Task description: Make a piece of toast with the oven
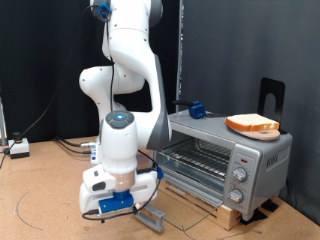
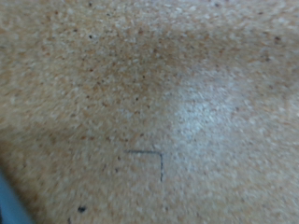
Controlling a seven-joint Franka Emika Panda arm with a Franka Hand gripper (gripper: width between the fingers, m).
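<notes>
Tan squarish toast slice (image 1: 252, 124) is seen atop boxy silver oven (image 1: 226, 160); the tool is open, low over brown bench (image 1: 50, 190).

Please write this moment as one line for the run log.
tool: low at open oven door | holding: nothing visible | piece of toast: on plate atop oven | wrist view: bare surface only

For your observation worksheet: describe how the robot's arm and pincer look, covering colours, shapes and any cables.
The arm is glossy white, built of rounded, bulbous segments with grey bands at the joints and a blue-lit cap on the wrist. The pincer has a white body with a blue part beneath and grey fingers. Dark cables trail over the brown table top behind the arm.
</notes>
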